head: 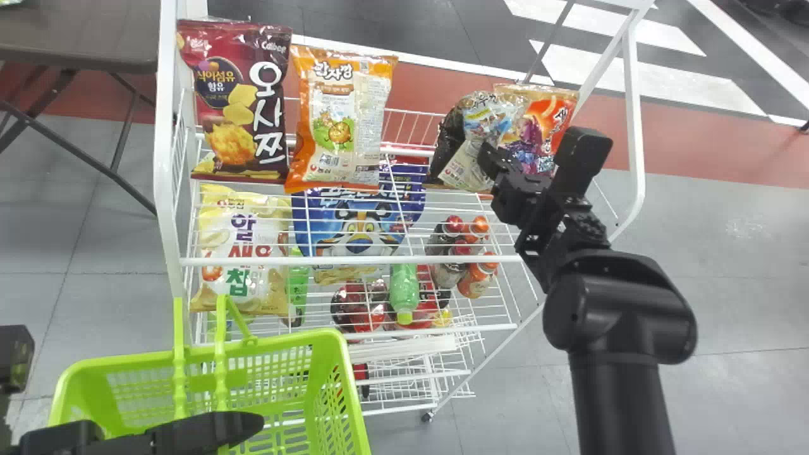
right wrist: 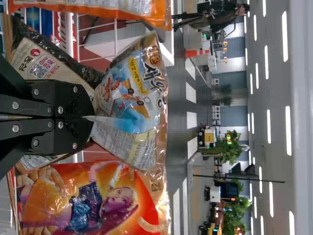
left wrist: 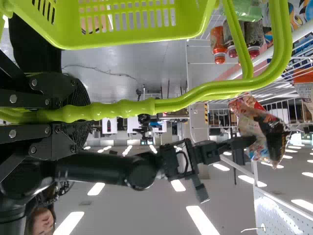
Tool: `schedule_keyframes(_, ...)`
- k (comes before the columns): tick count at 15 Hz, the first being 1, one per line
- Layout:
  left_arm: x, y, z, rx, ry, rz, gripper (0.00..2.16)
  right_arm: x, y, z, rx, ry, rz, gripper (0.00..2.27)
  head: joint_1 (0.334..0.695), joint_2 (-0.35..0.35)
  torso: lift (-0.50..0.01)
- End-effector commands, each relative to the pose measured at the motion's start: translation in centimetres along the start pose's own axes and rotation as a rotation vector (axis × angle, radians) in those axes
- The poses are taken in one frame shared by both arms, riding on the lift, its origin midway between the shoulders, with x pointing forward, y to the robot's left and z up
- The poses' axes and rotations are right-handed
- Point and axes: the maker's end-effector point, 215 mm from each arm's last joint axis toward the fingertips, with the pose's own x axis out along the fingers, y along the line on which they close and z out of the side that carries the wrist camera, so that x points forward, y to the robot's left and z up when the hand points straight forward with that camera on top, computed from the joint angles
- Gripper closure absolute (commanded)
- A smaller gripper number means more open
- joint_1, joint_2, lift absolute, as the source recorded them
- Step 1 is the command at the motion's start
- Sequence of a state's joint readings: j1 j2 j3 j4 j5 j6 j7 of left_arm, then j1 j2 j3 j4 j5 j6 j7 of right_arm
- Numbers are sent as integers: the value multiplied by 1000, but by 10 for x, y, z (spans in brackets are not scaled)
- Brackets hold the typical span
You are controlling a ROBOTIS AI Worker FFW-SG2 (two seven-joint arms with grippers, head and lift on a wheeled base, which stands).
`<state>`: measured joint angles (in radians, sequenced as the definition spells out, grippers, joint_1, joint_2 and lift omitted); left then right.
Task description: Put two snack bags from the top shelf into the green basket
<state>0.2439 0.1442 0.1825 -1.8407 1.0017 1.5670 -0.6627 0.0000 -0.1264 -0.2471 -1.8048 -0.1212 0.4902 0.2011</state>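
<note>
At the right of the top shelf, my right gripper [head: 490,161] is at a silver-blue snack bag [head: 483,117]. In the right wrist view the right gripper [right wrist: 92,118] is shut on the crinkled lower part of that bag [right wrist: 129,98]. An orange-red bag [head: 543,120] stands beside it. My left gripper [head: 202,430] is at the green basket [head: 357,404], low on the left; in the left wrist view the left gripper [left wrist: 83,113] is shut on the basket's handle [left wrist: 127,108].
A dark red bag [head: 237,107] and an orange-white bag [head: 341,120] stand on the left half of the top shelf. Lower tiers of the white rack [head: 354,260] hold more bags and several bottles. A table [head: 76,38] stands at the far left.
</note>
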Motion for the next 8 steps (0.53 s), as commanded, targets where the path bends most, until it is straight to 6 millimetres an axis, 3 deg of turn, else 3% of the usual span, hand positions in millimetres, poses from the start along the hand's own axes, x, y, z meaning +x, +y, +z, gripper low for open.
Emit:
schedule_keyframes(1,0,0,-1,-4,3,0,2145,-32,14,-1,33,64,33,2243,695,-350,-1)
schedule_keyframes(4,0,0,0,-3,4,-1,2145,-69,37,-21,39,187,75,2243,695,-350,-1)
schedule_keyframes(8,0,0,-1,-6,4,-4,2145,-112,86,-57,77,337,195,2243,695,-350,-1)
